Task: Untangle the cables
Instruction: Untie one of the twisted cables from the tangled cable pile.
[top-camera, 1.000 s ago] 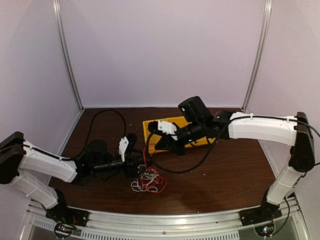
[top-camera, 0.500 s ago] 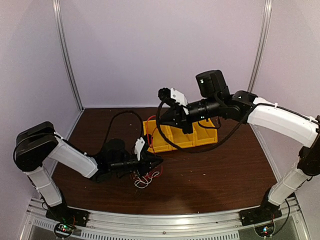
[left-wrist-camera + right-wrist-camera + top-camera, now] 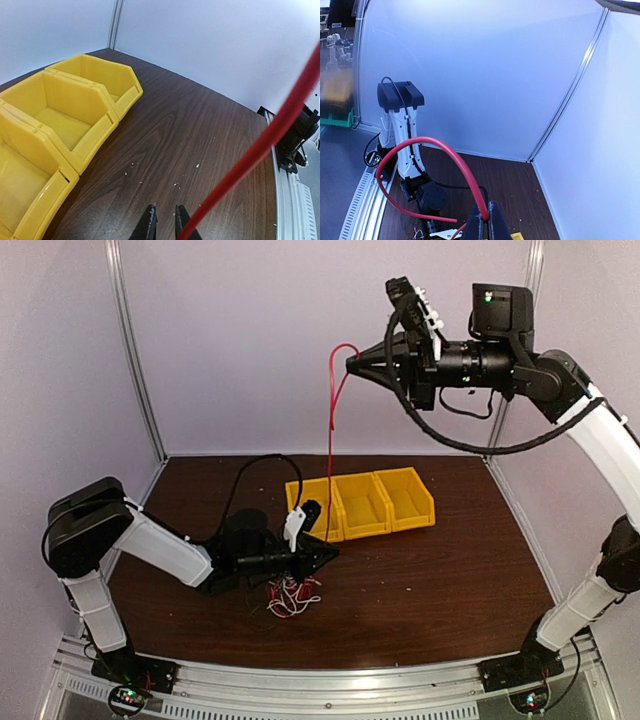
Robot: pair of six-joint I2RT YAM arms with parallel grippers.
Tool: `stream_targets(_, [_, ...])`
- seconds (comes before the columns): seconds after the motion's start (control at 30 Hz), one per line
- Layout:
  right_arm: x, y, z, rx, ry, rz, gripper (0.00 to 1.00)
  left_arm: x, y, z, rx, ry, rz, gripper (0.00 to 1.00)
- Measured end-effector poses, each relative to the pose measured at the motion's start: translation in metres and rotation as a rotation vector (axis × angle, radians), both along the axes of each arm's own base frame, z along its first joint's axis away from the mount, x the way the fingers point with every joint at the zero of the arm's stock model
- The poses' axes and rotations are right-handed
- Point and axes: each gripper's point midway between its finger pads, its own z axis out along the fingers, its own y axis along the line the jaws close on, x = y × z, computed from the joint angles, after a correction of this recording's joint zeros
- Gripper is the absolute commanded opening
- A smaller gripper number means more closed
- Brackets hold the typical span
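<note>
Right gripper (image 3: 352, 362) stands high in the upper centre of the overhead frame, well above the table (image 3: 450, 580). Its jaws are closed tight on a red cable (image 3: 329, 440); the right wrist view confirms the cable pinched between the two fingers, arching up and to the left from the grip. In the overhead view the cable bends over at the gripper and hangs almost straight down in front of the left end of the yellow bin (image 3: 412, 512). Its lower end runs toward the remaining cables (image 3: 291, 596), a small clump of red and white wires lying on the table at lower centre, in front of the bin. Left gripper (image 3: 328, 554) is low over the table, just above and right of that clump and close to the bin's left compartment. In the left wrist view its fingers (image 3: 149, 224) stand nearly together, a narrow slit of table visible between them. The red cable crosses just beside the right-hand finger; contact cannot be determined, and nothing is seen between the tips.
</note>
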Motion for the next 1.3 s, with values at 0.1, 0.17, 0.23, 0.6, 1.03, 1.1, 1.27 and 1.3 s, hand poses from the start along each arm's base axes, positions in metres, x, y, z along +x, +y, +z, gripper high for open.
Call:
stream_targets(0.1, [-0.008, -0.018, 0.034, 0.063, -0.037, 0.006, 0.00, 0.002, -0.001, -0.004, 0.018, 0.012, 0.003, 0.13])
stream_targets(0.17, [-0.007, -0.035, 0.053, 0.100, -0.052, -0.007, 0.00, 0.004, -0.002, -0.011, 0.041, 0.026, 0.011, 0.13])
stream_targets(0.23, [-0.006, -0.052, 0.069, 0.131, -0.065, -0.027, 0.00, 0.006, -0.002, -0.020, 0.065, 0.041, 0.020, 0.11])
stream_targets(0.6, [-0.013, -0.110, 0.128, 0.241, -0.160, -0.139, 0.00, 0.013, 0.007, -0.065, 0.168, 0.095, 0.083, 0.10])
stream_targets(1.03, [0.036, -0.165, 0.089, 0.193, -0.136, -0.562, 0.00, 0.003, 0.035, -0.014, 0.126, 0.014, 0.125, 0.12])
stream_targets(1.1, [0.047, -0.172, 0.067, 0.156, -0.109, -0.617, 0.00, 0.004, 0.039, 0.015, 0.095, -0.043, 0.134, 0.12])
stream_targets(1.27, [0.065, -0.183, 0.003, 0.057, -0.021, -0.691, 0.00, 0.003, 0.048, 0.065, 0.047, -0.152, 0.155, 0.17])
stream_targets(1.3, [0.067, -0.184, -0.014, 0.032, 0.003, -0.697, 0.00, 0.003, 0.049, 0.071, 0.042, -0.164, 0.156, 0.22])
